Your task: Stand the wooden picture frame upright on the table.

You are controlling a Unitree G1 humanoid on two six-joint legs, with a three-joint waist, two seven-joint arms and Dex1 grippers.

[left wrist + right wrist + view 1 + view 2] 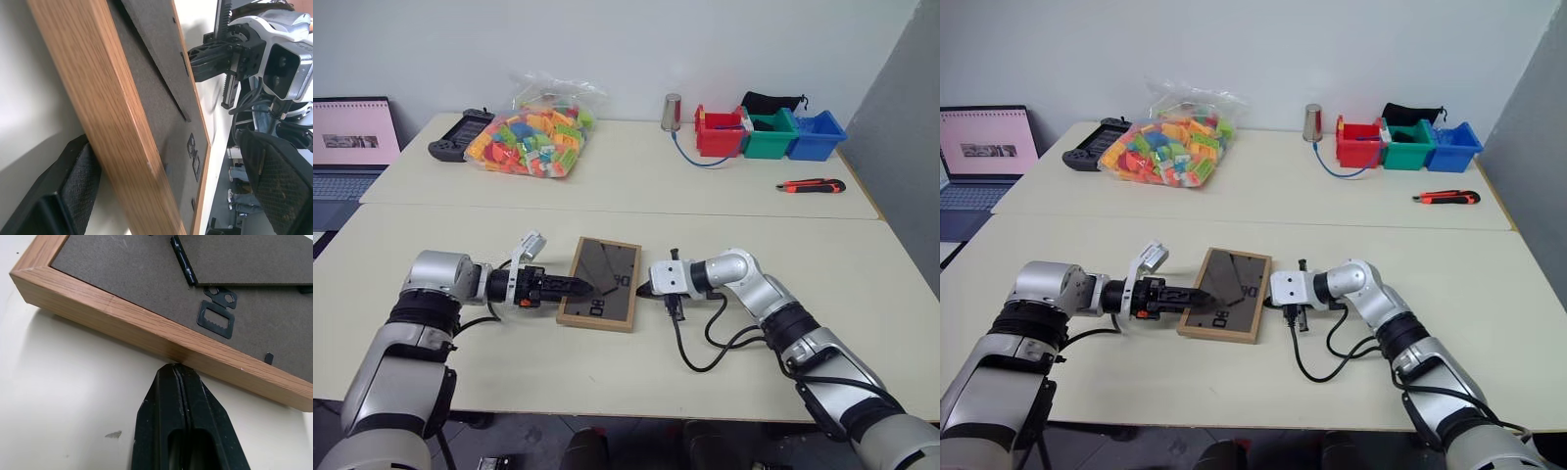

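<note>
Lying face-down mid-table, the small light-wood picture frame (599, 283) shows its dark grey back on the pale cream table (862, 264). At 9 o'clock, the wide-open left gripper (576, 287) straddles its edge; at 3 o'clock, the closed right gripper (182, 382) braces it. Close left, then tilt slowly.

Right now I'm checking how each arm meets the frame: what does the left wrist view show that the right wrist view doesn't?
Left wrist view alone: the left gripper's open fingers straddling one wooden edge, with the right gripper across the frame. Right wrist view alone: the shut right fingers against the opposite edge, the sawtooth hanger, bare table. Both: the wooden picture frame lying with its dark back up.
</note>
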